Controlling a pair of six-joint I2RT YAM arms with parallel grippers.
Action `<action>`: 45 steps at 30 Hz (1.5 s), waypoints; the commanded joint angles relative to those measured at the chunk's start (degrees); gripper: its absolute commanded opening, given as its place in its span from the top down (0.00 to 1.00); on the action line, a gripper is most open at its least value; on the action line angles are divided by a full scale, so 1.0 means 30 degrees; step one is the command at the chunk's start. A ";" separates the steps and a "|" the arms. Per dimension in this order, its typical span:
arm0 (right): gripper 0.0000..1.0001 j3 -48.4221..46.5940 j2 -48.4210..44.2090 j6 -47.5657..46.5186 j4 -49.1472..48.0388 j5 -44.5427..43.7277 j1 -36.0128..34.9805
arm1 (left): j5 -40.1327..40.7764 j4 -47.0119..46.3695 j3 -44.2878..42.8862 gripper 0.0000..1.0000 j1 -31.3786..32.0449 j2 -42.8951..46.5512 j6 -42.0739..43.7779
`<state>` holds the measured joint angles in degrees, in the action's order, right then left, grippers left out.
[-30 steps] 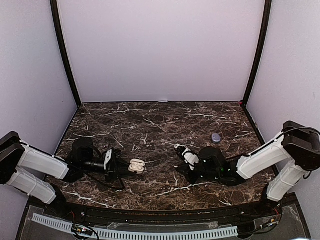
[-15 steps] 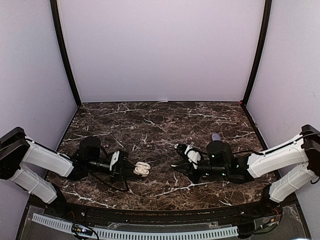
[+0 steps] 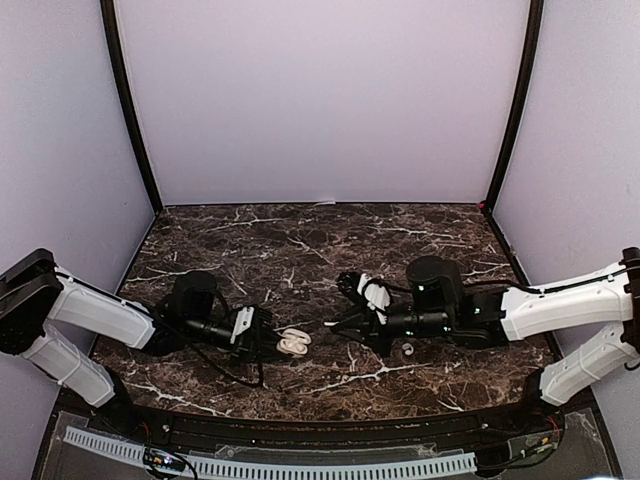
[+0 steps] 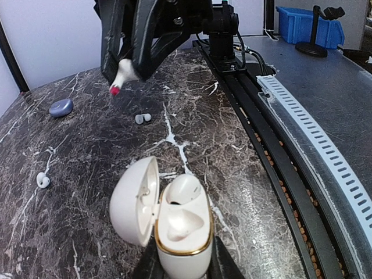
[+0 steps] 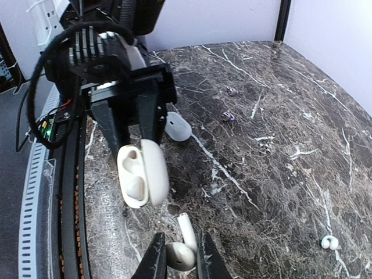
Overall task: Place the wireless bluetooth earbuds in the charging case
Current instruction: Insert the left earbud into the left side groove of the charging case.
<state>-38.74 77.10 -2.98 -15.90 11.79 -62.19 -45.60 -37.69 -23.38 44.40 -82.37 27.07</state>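
Left gripper (image 4: 179,264) clamps open white gold-rimmed case (image 4: 180,224); right gripper (image 5: 177,258) pinches white stemmed earbud (image 5: 187,231), whose angled stem could miss the socket.

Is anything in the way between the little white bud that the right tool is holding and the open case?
Nothing visible. The right tool grips the earbud just short of the open charging case, which the left tool holds with its lid swung aside. Only the marble table shows in the gap between them.
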 commanded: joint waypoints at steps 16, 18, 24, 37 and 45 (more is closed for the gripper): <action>1.00 -0.2734 -0.0214 -0.1127 0.4090 -0.0041 -0.1209 | 0.0303 0.0743 -0.1314 0.89 0.0405 -0.0321 -0.0146; 1.00 -0.2687 -0.0359 -0.2112 0.4223 0.0478 -0.1247 | 0.0029 0.0408 -0.1260 0.89 0.0427 -0.0393 -0.0445; 1.00 -0.1953 -0.1061 -0.6311 0.3754 -0.0082 -0.1561 | -0.1020 0.0332 -0.1309 0.89 0.0405 -0.0528 -0.0772; 1.00 -0.2449 -0.0938 -1.6269 0.5699 -0.1880 -0.1940 | -0.2306 0.2585 -0.2726 0.89 0.0474 -0.1710 -0.1149; 1.00 -0.3191 0.0602 -1.9531 0.5178 -0.3473 -0.2789 | -0.2505 0.4247 -0.3754 0.89 0.0695 -0.2354 -0.0594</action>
<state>-46.68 76.82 -54.06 1.67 4.93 -68.69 -51.29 -28.56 -32.58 45.95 -88.99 24.40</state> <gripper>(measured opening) 0.138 0.251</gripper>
